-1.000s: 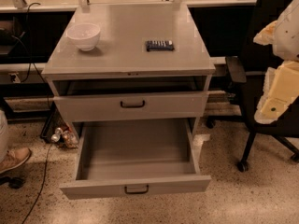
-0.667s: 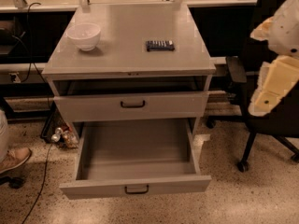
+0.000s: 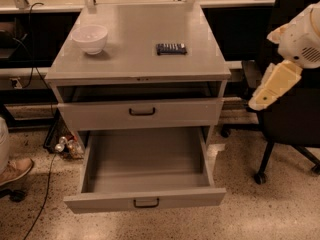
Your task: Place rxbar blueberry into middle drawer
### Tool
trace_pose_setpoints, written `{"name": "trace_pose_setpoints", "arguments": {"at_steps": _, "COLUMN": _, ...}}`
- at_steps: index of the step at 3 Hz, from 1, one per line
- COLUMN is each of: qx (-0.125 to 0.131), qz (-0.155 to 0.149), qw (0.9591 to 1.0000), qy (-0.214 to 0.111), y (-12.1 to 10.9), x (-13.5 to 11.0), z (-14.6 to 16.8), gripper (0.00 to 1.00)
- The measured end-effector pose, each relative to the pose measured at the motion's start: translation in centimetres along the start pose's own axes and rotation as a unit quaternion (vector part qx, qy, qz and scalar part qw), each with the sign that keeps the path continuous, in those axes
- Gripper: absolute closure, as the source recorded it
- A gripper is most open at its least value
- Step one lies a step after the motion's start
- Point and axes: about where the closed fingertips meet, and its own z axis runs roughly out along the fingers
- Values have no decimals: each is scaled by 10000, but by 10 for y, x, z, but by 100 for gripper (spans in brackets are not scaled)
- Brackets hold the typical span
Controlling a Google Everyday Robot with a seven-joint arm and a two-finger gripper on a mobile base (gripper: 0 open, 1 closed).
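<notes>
The rxbar blueberry [image 3: 171, 48], a small dark blue flat bar, lies on the grey cabinet top [image 3: 135, 59], right of centre. The middle drawer [image 3: 145, 176] is pulled wide open below and has nothing in it; its small dark handle [image 3: 146, 202] is mid-front. The upper drawer [image 3: 140, 113] above it is pulled out only slightly. My arm enters from the right edge, white and cream, and my gripper [image 3: 257, 103] hangs to the right of the cabinet, above the height of the cabinet top, well away from the bar.
A white bowl [image 3: 90, 38] stands on the cabinet top at the left. A black office chair [image 3: 290, 114] on castors is behind my arm at the right. Cables, small clutter and a shoe [image 3: 15, 171] lie on the floor at the left.
My arm has moved left and slightly down, closer to the cabinet's right side. The bar, bowl and drawers have not moved.
</notes>
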Motion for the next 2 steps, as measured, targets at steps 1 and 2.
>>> {"name": "trace_pose_setpoints", "arguments": {"at_steps": 1, "qx": 136, "qz": 35, "qw": 9998, "qy": -123, "y": -10, "x": -4, "z": 6, "gripper": 0}}
{"name": "trace_pose_setpoints", "arguments": {"at_steps": 2, "qx": 136, "qz": 35, "qw": 9998, "qy": -126, "y": -10, "x": -4, "z": 6, "gripper": 0}}
